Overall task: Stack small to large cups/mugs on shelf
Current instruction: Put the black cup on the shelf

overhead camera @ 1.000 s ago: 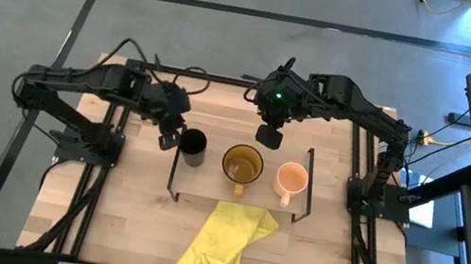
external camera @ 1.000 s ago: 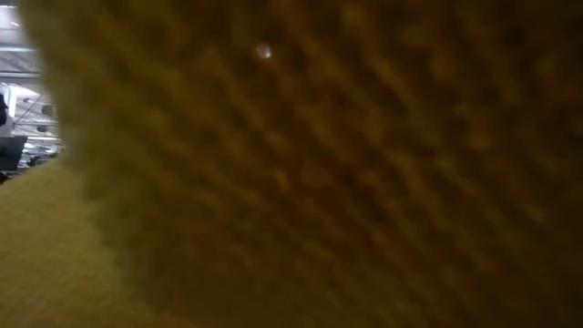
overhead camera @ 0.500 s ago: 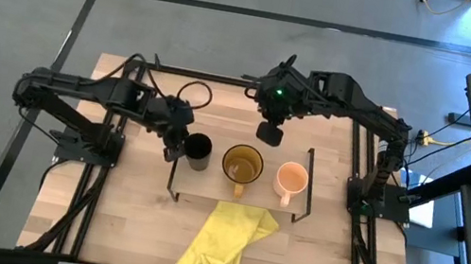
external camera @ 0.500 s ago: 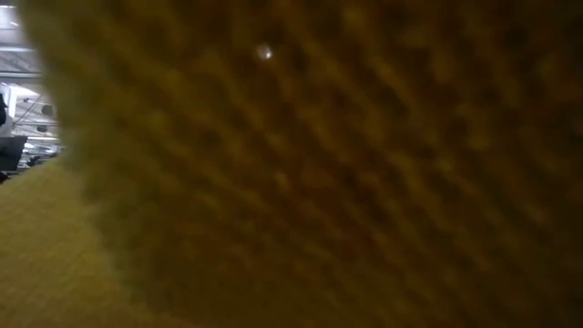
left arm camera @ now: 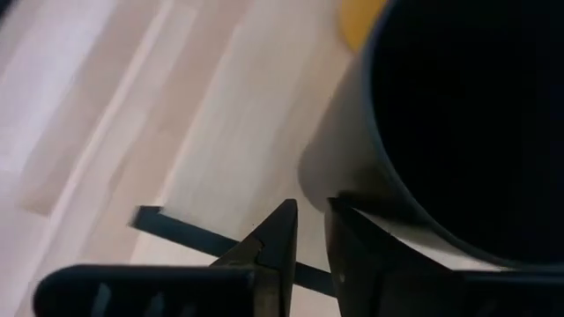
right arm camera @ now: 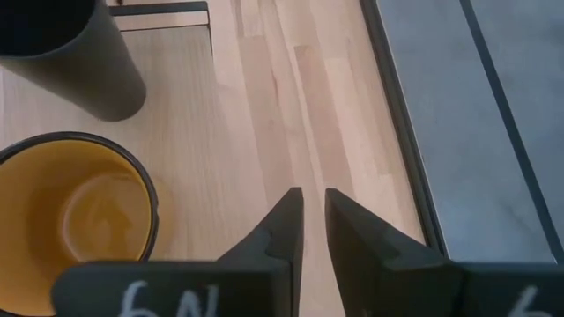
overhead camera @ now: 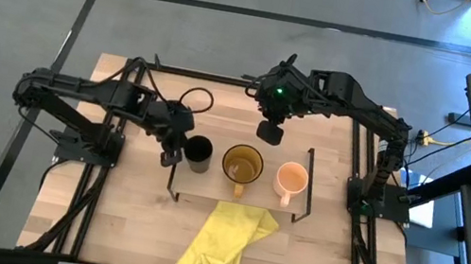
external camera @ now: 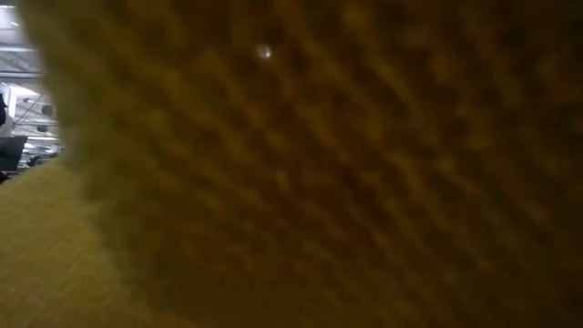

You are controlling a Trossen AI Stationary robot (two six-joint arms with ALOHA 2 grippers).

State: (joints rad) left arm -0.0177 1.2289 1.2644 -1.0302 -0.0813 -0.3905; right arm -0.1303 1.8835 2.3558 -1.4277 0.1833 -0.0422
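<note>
The small black cup [overhead camera: 199, 152] stands upright on the left end of the shelf [overhead camera: 269, 207]. The amber mug [overhead camera: 242, 165] stands on the shelf's middle and the peach-orange mug [overhead camera: 291, 178] on its right end. My left gripper [overhead camera: 172, 152] is shut, right beside the black cup's left side; the cup fills the upper right of the left wrist view [left arm camera: 441, 123]. My right gripper [overhead camera: 269, 134] is shut and empty, raised over the shelf's far edge behind the amber mug [right arm camera: 70, 211]. My left gripper touches the black cup's outer wall [left arm camera: 328, 180] on the cup's left side with the outer side of one shut finger [left arm camera: 345, 231]. The fingers come from the table's left, slanting down. The cup stands upright on the shelf board.
A crumpled yellow cloth [overhead camera: 228, 236] lies on the tabletop in front of the shelf and fills the low view [external camera: 319, 182]. The shelf's black end frames [overhead camera: 175, 165] stand at its left and right ends. Bare wooden tabletop [overhead camera: 106, 216] lies at the near left.
My left gripper has gone toward the table's near edge and a little right, ending against the black cup's left side. The cup has slid slightly to the right along the shelf. My right arm has kept still.
</note>
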